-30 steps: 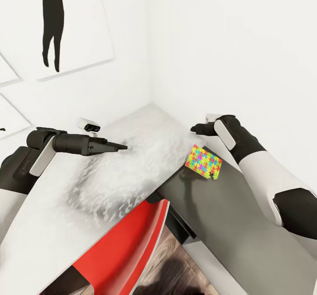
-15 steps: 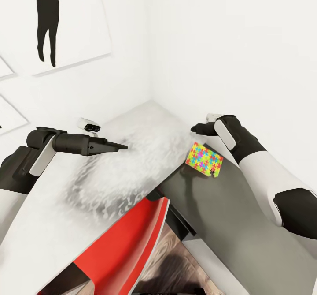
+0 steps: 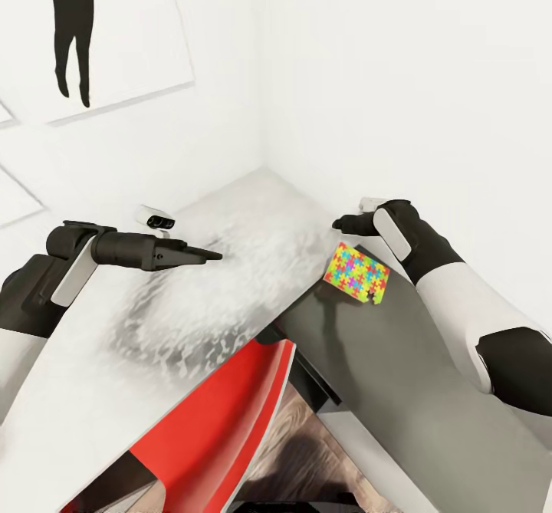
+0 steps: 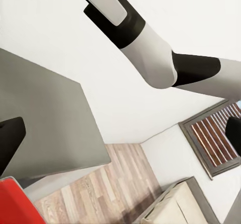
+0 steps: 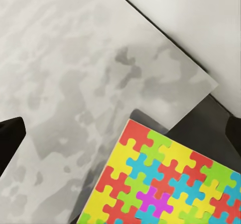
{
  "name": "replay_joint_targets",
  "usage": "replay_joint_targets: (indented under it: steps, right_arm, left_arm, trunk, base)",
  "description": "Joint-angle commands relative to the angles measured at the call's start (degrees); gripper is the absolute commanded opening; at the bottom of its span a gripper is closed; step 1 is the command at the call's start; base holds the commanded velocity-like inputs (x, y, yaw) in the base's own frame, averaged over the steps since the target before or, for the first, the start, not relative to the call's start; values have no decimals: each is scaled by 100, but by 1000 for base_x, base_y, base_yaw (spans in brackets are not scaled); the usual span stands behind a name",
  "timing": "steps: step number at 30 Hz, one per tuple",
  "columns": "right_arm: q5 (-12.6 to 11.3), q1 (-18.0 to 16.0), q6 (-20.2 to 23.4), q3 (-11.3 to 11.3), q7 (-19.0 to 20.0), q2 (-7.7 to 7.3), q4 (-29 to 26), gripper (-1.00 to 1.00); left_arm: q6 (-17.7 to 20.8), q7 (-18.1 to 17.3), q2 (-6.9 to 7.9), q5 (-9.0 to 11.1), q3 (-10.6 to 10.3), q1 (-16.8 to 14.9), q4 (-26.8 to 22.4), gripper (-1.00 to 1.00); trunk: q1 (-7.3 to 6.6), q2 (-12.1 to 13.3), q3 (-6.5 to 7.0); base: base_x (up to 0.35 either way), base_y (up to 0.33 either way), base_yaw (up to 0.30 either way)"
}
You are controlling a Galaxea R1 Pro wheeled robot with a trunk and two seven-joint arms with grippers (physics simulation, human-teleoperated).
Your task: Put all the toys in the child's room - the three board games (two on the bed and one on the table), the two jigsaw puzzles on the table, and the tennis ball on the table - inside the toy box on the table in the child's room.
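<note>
Where the jigsaw puzzle (image 5: 165, 181) runs off-frame, its far corners are cut off.

Everything I see is bright and evenly lit; the white walls (image 3: 399, 76) are washed nearly featureless, and their corner shows only as a faint grey line. Light seems to fall from above: my right arm (image 3: 460, 298) throws a soft, blurred shadow across the dark cabinet top (image 3: 383, 375), and the puzzle (image 3: 357, 271) lays a narrow shade beside itself. The pale desk top (image 3: 192, 298) carries a grainy, mottled grey patch, like render noise, with no hard glare. Edges stay crisp in the head view. Through my right wrist camera the puzzle (image 5: 160, 179) is sharp, its shadow soft-edged; my fingertips (image 5: 10, 138) are plain black shapes.
</note>
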Motion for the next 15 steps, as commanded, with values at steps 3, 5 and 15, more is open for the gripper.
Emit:
replay_joint_targets:
  steps: [3, 5, 15]
  right_arm:
    - [-61, -6, 12, 35, -52, -8, -7, 100]
    - [-61, -6, 12, 33, -52, -8, -7, 100]
    - [-61, -11, 12, 29, -52, -8, -33, 100]
  left_arm:
    - [60, -12, 5, 19, -14, -8, 1, 100]
    - [60, -12, 5, 19, -14, -8, 1, 100]
    - [60, -20, 9, 20, -14, -7, -7, 100]
  trunk:
    - [3, -11, -37]
    - [3, -11, -56]
    - [3, -11, -150]
  base:
    - [0, 0, 0]
    - [0, 0, 0]
    - [0, 0, 0]
